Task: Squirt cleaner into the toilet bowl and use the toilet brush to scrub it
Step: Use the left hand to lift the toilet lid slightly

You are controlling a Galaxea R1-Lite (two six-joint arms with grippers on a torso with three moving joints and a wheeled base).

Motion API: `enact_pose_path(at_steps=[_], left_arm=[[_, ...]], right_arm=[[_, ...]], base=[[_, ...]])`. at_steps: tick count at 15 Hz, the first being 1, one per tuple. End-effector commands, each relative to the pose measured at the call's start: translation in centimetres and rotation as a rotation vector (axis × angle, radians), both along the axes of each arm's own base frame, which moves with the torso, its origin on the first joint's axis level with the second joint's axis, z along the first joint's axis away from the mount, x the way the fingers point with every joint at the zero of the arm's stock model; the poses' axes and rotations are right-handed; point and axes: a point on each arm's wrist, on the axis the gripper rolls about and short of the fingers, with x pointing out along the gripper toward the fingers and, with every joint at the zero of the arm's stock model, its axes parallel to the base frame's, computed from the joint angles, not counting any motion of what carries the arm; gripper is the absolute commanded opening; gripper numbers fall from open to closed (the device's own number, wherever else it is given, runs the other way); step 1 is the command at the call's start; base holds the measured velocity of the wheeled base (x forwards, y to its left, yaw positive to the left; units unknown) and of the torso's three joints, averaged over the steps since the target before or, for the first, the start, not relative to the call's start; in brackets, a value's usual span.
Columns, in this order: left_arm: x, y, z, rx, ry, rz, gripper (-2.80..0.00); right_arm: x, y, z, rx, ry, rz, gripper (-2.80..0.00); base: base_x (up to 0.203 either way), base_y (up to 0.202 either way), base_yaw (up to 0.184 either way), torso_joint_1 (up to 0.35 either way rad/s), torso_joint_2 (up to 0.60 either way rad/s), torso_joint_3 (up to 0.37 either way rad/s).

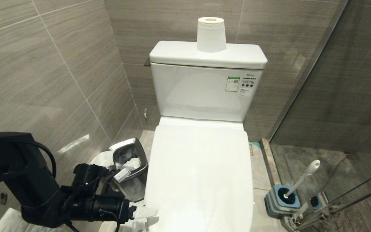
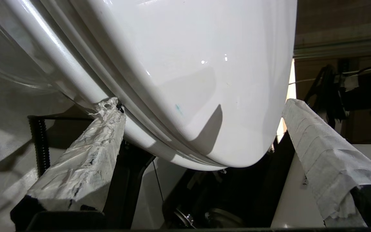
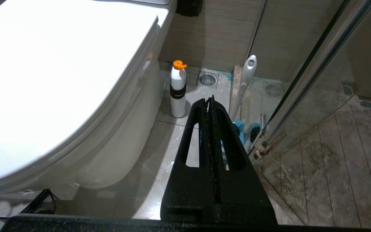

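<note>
The white toilet [image 1: 201, 180] has its lid down, so the toilet bowl's basin is hidden. My left gripper [image 1: 151, 217] is at the lid's front left corner, open, its taped fingers [image 2: 108, 111] on either side of the lid's rounded front edge [image 2: 204, 96]. One fingertip sits against the seam under the seat. A faint turquoise smear [image 2: 178, 109] marks the lid. The toilet brush [image 1: 304, 177] stands in its blue-and-grey holder [image 1: 283, 196] on the floor to the right. A white bottle with an orange cap [image 3: 178, 90] stands beside the toilet's base. My right gripper [image 3: 210, 100] hangs shut and empty over the floor.
A steel-rimmed waste bin [image 1: 130, 164] with crumpled paper stands close behind my left arm, against the tiled wall. A toilet roll [image 1: 211, 33] sits on the tank. A glass shower partition [image 1: 333, 129] with a metal track closes off the right side, just past the brush.
</note>
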Motion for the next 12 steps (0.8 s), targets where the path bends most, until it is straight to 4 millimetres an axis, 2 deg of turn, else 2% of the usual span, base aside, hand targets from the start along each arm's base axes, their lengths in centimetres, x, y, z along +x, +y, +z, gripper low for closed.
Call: enact_pose_path(at_steps=[1,12], left_arm=[[0.0,-0.2,-0.3,0.019,-0.005,0.000,0.00],[-0.8,-2.3,-0.3,0.048,0.006,-0.058,0.00]], right_arm=[[0.0,0.0,0.0,0.000,0.001,0.001,-2.80],[0.0,0.0,0.0,0.000,0.002,-0.001,-2.80]], base=[[0.000,0.000,0.000,0.000,0.00,0.000],[0.000,0.000,0.000,0.000,0.00,0.000]])
